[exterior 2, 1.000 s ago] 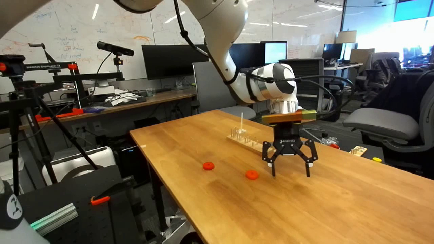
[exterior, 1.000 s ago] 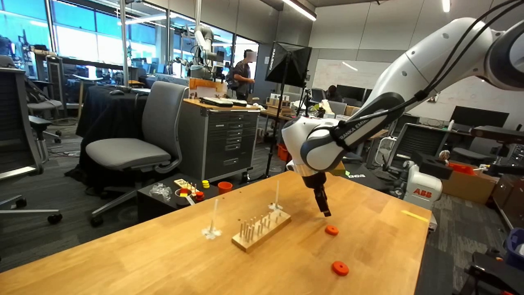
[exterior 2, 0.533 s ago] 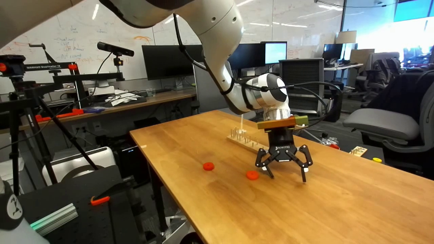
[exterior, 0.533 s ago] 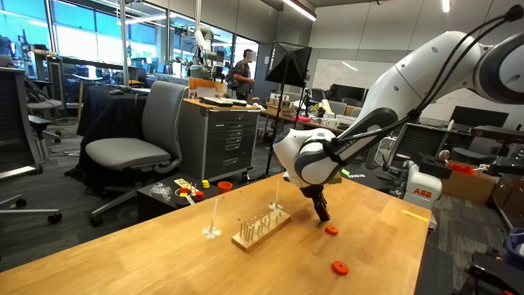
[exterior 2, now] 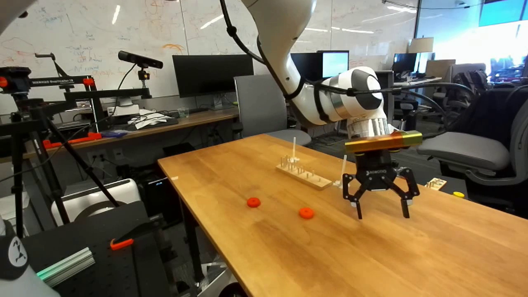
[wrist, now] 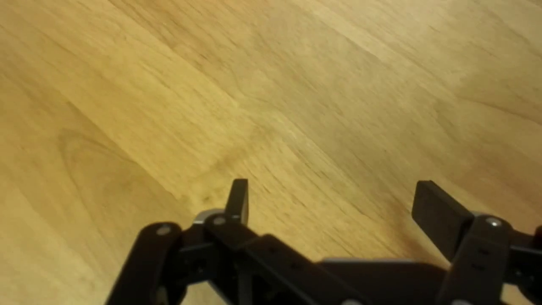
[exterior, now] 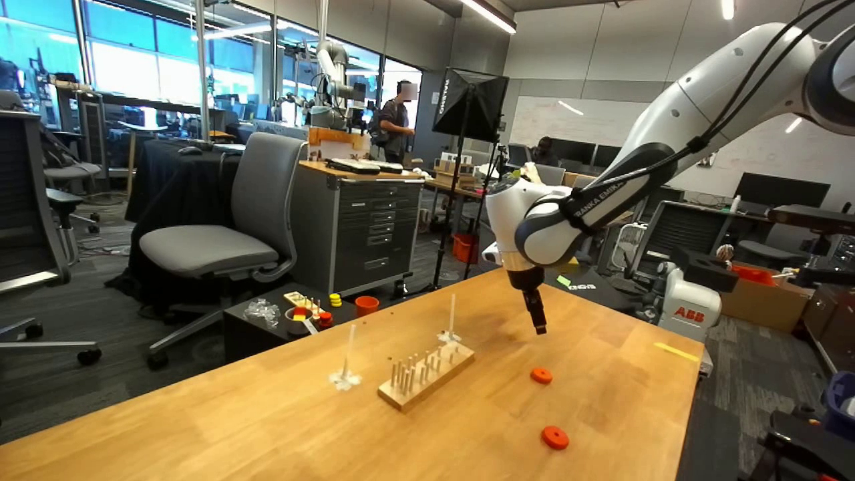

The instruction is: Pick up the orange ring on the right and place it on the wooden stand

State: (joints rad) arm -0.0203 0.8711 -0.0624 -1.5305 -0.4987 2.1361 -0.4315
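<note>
In an exterior view, the gripper [exterior 2: 383, 217] hangs over the table [exterior 2: 371, 255], low and right of the frame's centre, its fingers spread wide with nothing between them. Near the lower middle, well to its left, lies what I take for the wanted orange ring [exterior 2: 306, 213]; the wooden stand [exterior 2: 309, 178] sits higher, mid-frame. The second ring [exterior 2: 253, 202] (practically a twin) lies farther left, so the wrong one could be picked. The wrist view shows mostly bare wood, so a descent there would likely catch nothing. The ring is flat: closing too high could lose it, too low could scrape the table. Later, a tilted approach might knock the thin pegs [exterior: 404, 379].
</note>
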